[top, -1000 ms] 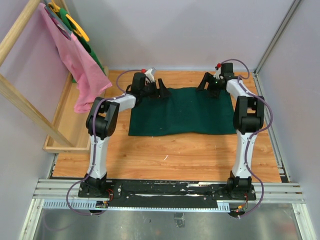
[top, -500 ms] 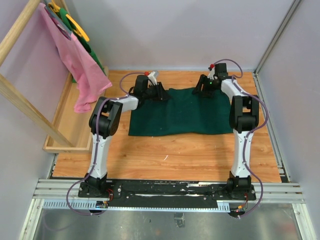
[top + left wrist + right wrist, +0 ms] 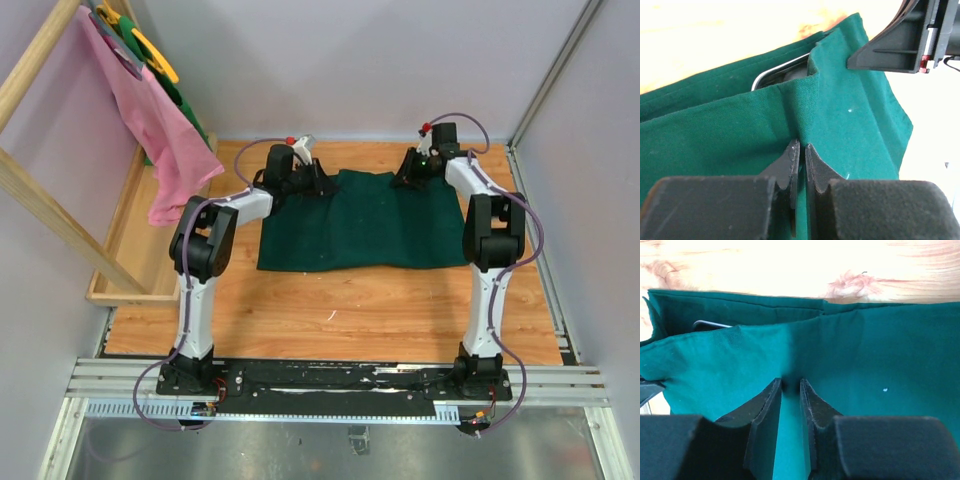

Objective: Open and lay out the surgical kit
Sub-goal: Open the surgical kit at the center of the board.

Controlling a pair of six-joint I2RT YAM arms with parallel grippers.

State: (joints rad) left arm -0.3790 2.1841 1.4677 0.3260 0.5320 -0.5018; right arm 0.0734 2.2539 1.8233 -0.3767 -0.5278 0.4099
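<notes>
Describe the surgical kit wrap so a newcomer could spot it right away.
On the wooden table, toward its far end, lies the dark green cloth wrap. Unlike the pink cloth hanging at left, it is spread out as a rectangle.

Pale lilac walls [image 3: 380, 60] — wooden tabletop [image 3: 380, 310], timber rack [image 3: 60, 222] with pink cloth [image 3: 150, 130] at left

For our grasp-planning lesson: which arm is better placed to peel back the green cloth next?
Left, probably: the left claw pinches the cloth edge tight, near the peeking tray rim; the right claw looks less closed.
</notes>
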